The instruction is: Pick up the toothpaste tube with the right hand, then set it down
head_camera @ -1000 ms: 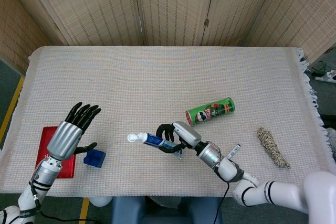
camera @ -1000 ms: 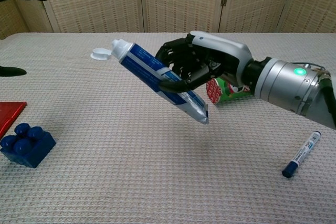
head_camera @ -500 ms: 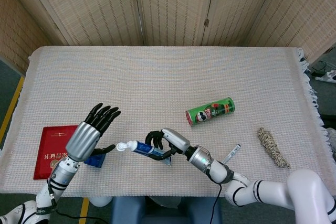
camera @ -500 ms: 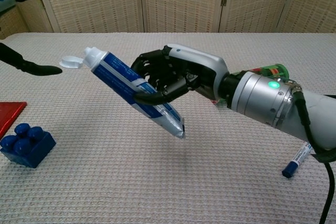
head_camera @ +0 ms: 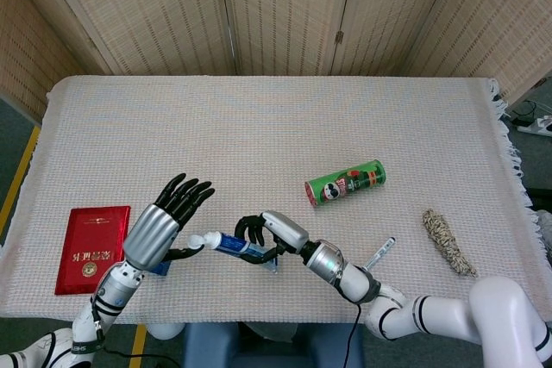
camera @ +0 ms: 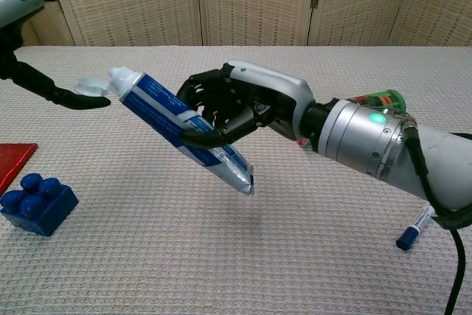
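1. We see the right hand (camera: 236,108) gripping the toothpaste tube (camera: 181,129) around its middle, with the dark fingers wrapped on it.
2. The tube is lifted above the table (head_camera: 259,127), tilted, with the white cap end higher and pointing to the left hand, and the flat end lower.
3. The cap is flipped open.
4. The left hand (head_camera: 164,226) is spread, holding nothing; its thumb (camera: 70,97) is just beside the open cap, and we cannot tell if they touch.
5. A blue block (camera: 33,201) lies on the cloth near a red booklet (head_camera: 90,247).
6. A green can (head_camera: 345,182) lies on its side, well apart from a marker (head_camera: 379,253) and a rope bundle (head_camera: 447,241).
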You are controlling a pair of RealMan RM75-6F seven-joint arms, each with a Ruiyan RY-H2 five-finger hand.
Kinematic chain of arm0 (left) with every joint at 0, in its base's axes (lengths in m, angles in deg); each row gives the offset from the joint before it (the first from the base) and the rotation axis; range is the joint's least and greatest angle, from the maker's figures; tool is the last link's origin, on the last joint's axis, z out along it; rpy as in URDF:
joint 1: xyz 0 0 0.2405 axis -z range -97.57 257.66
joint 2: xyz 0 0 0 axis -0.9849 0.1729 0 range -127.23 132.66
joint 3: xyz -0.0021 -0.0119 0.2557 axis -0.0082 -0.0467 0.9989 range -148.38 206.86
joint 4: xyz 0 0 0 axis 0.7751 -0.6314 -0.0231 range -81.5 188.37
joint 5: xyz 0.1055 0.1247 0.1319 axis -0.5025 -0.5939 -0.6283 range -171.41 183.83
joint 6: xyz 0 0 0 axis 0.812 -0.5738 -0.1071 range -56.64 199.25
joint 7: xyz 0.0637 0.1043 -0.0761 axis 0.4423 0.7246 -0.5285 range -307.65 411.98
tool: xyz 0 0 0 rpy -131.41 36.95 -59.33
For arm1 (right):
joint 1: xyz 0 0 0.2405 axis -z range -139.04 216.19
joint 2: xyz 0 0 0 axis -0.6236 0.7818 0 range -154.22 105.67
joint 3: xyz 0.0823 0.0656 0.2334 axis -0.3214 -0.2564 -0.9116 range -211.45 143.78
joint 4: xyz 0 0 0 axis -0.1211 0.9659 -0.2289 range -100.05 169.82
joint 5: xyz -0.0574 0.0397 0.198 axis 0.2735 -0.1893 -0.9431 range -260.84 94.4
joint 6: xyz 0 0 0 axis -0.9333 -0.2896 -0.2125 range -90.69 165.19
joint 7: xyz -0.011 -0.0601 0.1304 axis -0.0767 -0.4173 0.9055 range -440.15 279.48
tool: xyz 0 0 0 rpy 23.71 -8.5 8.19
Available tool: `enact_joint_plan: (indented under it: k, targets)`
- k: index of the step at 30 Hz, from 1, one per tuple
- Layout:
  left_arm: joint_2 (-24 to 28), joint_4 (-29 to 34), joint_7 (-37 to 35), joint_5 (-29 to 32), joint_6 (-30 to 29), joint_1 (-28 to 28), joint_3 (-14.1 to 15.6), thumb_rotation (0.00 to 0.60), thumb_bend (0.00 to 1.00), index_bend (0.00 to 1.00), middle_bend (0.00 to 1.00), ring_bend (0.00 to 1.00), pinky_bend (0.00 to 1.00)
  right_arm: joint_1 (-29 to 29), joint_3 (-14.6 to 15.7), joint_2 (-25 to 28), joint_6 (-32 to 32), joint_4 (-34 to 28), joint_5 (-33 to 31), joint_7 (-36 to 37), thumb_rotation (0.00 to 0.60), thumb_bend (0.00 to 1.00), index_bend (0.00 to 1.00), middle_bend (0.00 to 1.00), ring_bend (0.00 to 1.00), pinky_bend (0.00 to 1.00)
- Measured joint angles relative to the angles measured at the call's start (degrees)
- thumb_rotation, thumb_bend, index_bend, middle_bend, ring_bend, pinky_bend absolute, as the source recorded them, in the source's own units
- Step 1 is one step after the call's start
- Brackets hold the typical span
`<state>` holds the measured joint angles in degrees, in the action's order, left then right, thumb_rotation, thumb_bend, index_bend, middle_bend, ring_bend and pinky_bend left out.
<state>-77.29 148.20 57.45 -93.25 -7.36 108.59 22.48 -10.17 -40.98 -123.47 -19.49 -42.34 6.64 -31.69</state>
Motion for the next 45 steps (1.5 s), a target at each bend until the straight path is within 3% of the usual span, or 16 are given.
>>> enact_joint_plan:
  k: [18, 27, 28, 30, 34, 36, 42, 45]
  targets:
    - [0.91, 1.05, 0.19, 0.17, -0.63, 0.40, 0.38, 0.600, 0.19, 0.02, 0.13, 0.12, 0.00, 0.02, 0.76, -0.92, 1.63, 0.35, -1.80, -4.27, 0.600, 0.75, 0.71, 0.59, 0.68, 0.64]
    - [5.81, 4.68, -8.80, 3.24, 0.94, 0.10, 0.89, 0.599, 0.21, 0.03, 0.12, 0.10, 0.00, 1.54, 0.64, 1.01, -0.69, -0.26, -1.71, -2.52, 0.600, 0.75, 0.71, 0.59, 0.68, 0.64]
    - [6.36, 5.26, -10.23, 3.70, 1.32, 0.12, 0.93, 0.581, 0.21, 0.03, 0.11, 0.08, 0.00, 1.57, 0.69, 1.04, -0.76, -0.45, -1.60, -2.59, 0.600, 0.75, 0.71, 0.59, 0.68, 0.64]
    - [7.50, 6.48, -14.03, 4.48, 2.23, 0.30, 1.02, 0.467, 0.21, 0.04, 0.10, 0.06, 0.00, 1.57, 0.76, 0.99, -0.76, -0.61, -1.50, -2.89, 0.600, 0.75, 0.71, 0.59, 0.68, 0.64]
    - [9.72, 8.33, -22.22, 5.56, 4.69, 1.19, 1.14, 0.181, 0.17, 0.06, 0.09, 0.06, 0.00, 1.42, 0.90, 0.37, -0.77, -0.89, -1.17, -4.64, 0.600, 0.75, 0.71, 0.59, 0.68, 0.64]
    - [10.54, 8.93, -25.43, 6.10, 6.03, 1.81, 1.03, 0.110, 0.15, 0.07, 0.09, 0.06, 0.00, 1.31, 0.82, 0.01, -0.72, -1.05, -1.20, -5.73, 0.600, 0.75, 0.71, 0.59, 0.69, 0.64]
    - [10.60, 10.24, -24.20, 8.12, 8.59, 3.59, 0.11, 0.024, 0.14, 0.07, 0.09, 0.06, 0.00, 0.91, -0.19, -1.31, -0.15, -2.02, -2.48, -9.20, 0.600, 0.75, 0.72, 0.60, 0.69, 0.64]
    - [9.94, 10.31, -21.54, 8.55, 9.32, 4.23, -0.19, 0.017, 0.13, 0.07, 0.09, 0.06, 0.00, 0.66, -0.73, -1.86, 0.30, -2.68, -3.17, -10.71, 0.600, 0.75, 0.72, 0.60, 0.69, 0.64]
